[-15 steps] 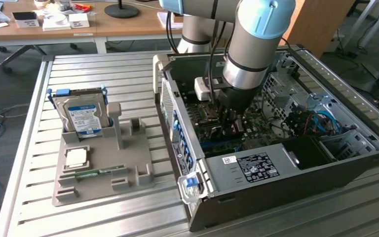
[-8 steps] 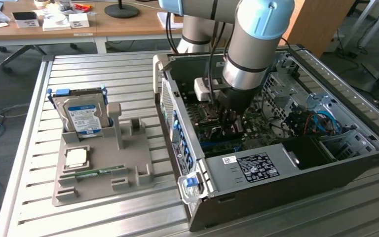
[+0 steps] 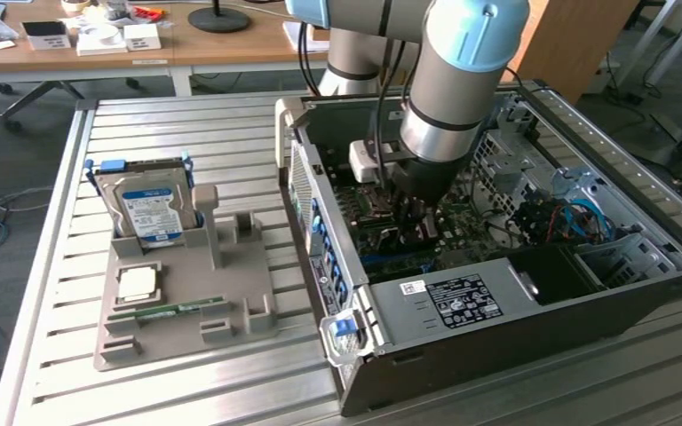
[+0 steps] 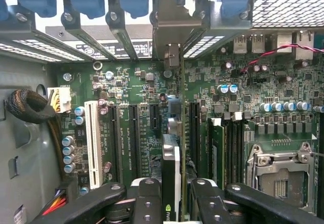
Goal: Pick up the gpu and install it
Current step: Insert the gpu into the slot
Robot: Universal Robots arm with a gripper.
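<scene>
Seat the gpu [image 4: 171, 178] with its edge connector parallel to the black expansion slot [image 4: 133, 133] on the motherboard [image 4: 147, 87], pressing straight down without tilt; its silver end bracket [image 4: 172, 31] should line up with the rear opening of the computer case [image 3: 531, 319]. The gripper [image 4: 172, 203] is closed on the gpu, held edge-on inside the case, just above the board. The card appears thin and dark, with a pale edge and green logo.

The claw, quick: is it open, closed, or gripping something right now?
Claw: closed on the gpu, held edge-on over the motherboard.
</scene>
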